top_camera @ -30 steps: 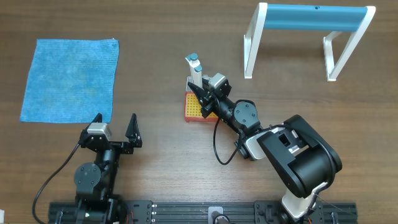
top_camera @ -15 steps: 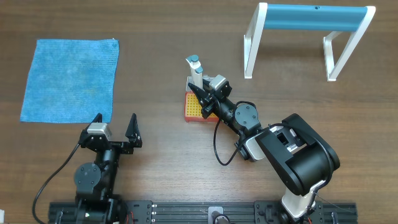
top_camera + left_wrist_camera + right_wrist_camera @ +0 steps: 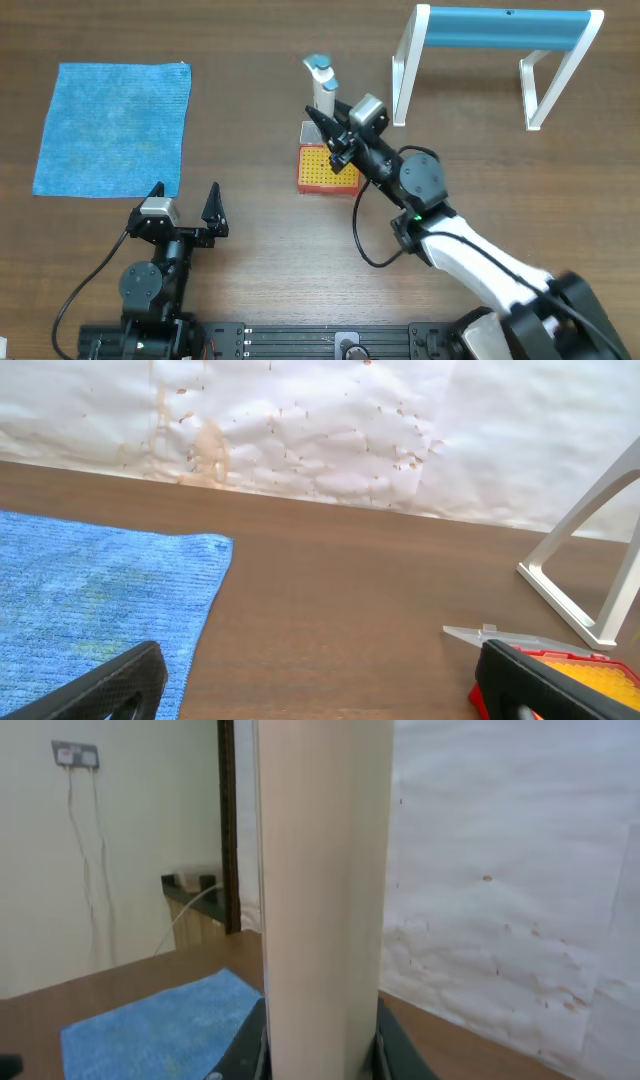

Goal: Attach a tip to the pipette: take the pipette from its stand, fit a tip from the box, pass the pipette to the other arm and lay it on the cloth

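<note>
My right gripper (image 3: 331, 137) is shut on the white pipette (image 3: 322, 84), which stands upright with its blue-grey top toward the back of the table. In the top view the gripper shows just behind the orange tip box (image 3: 326, 171). The pipette body (image 3: 325, 870) is a wide cream column in the right wrist view, clamped between the fingers (image 3: 250, 1045), with the blue cloth (image 3: 160, 1020) far behind it. The tip end is hidden. My left gripper (image 3: 185, 194) rests open near the front left, beside the blue cloth (image 3: 112, 128), holding nothing.
A white stand with a blue top bar (image 3: 497, 28) occupies the back right. From the left wrist, the cloth (image 3: 90, 610), the tip box (image 3: 590, 672) with its clear lid and a stand leg (image 3: 585, 560) lie ahead on the bare brown table (image 3: 250, 260).
The right arm has stretched out and carried the pipette farther up the top view and slightly right. The left arm has not moved.
</note>
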